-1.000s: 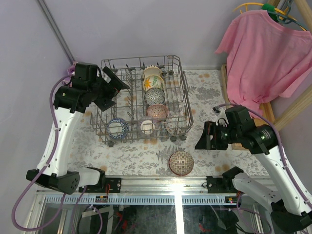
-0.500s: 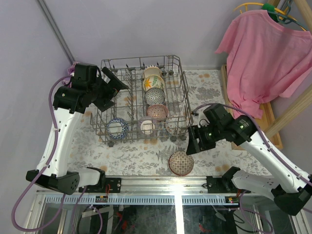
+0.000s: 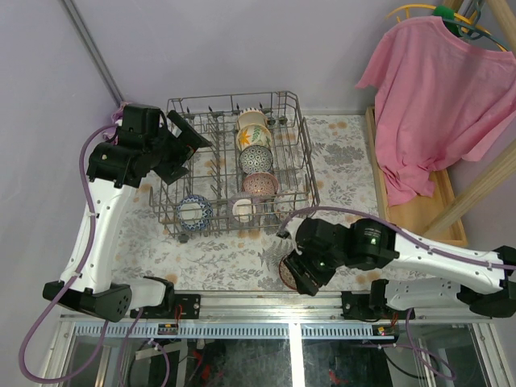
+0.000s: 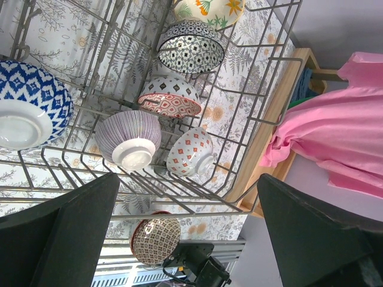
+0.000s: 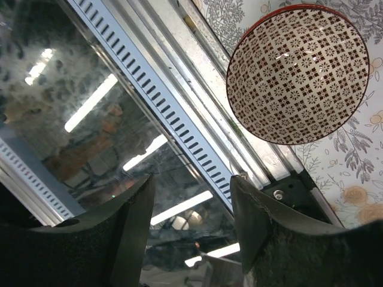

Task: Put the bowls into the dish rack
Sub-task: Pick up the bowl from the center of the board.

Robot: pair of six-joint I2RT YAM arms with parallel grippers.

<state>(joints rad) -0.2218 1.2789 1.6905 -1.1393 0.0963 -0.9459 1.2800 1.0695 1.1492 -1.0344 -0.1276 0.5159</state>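
The grey wire dish rack [image 3: 230, 101] holds several bowls: a floral one [image 3: 253, 121], a dark patterned one [image 3: 255, 159], a red-pink one [image 3: 260, 184], a blue one [image 3: 193, 211] and a grey striped one [image 3: 243, 210]. A red-brown patterned bowl [image 3: 285, 270] lies right side up on the table near the front edge. My right gripper [image 3: 301, 276] hovers over it and hides its right part. In the right wrist view that bowl [image 5: 297, 75] lies beyond the open right gripper [image 5: 191, 230], apart from both fingers. My left gripper [image 3: 181, 145] stands wide open above the rack's left side, empty.
A pink shirt [image 3: 439, 89] hangs at the right over a wooden frame [image 3: 419, 214]. The floral tablecloth [image 3: 347, 153] covers the table. A metal rail [image 3: 266, 305] runs along the front edge just in front of the loose bowl [image 4: 155, 239]. The rack [image 4: 251, 101] has tall wire sides.
My right arm has swung left and forward from the table's right side to just over the loose bowl, its jaws narrowing slightly. The left arm has not moved.
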